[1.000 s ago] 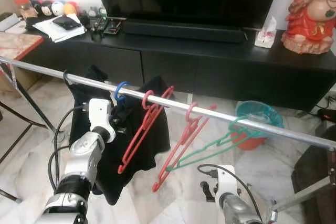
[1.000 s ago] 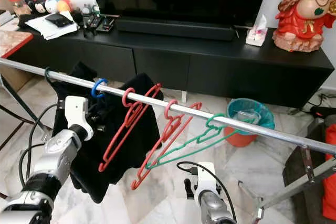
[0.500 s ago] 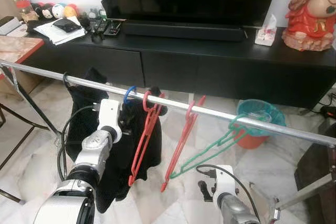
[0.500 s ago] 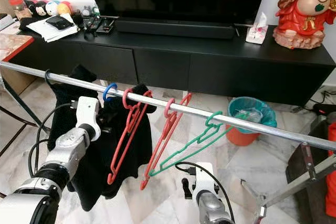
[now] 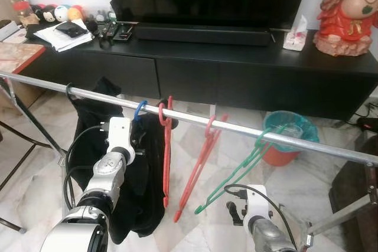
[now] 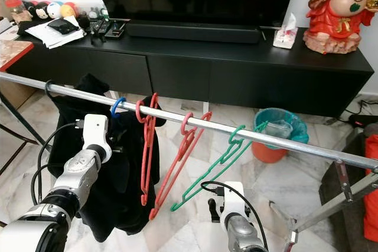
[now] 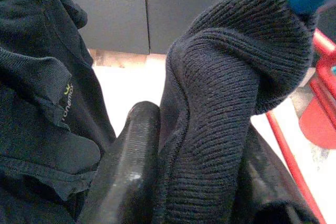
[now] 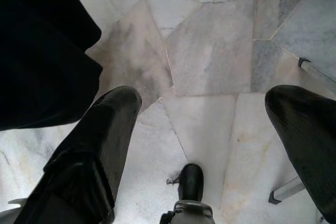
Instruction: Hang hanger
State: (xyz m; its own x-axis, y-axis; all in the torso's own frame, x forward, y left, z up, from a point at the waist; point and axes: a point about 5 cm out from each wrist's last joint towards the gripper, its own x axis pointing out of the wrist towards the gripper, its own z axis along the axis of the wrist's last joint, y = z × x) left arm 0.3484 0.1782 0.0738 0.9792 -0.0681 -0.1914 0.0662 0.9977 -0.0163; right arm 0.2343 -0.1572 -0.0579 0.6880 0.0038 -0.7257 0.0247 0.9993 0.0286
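The blue hanger (image 5: pixel 139 110) is hooked on the rail (image 5: pixel 248 133), its black knit garment (image 7: pixel 220 103) pinched in the left gripper (image 7: pixel 173 171) fingers. The right gripper (image 8: pixel 205 124) hangs spread wide. A tug could unhook the hanger.

Even, soft daylight fills both eye views — sharp throughout, shadows faint on the pale marble floor (image 5: pixel 201 228). The rail (image 5: pixel 236 128) carries a mild sheen. In the left wrist view the black knit (image 7: pixel 220 98) is crisp, upper right blurred — the right wrist view is bright and clear
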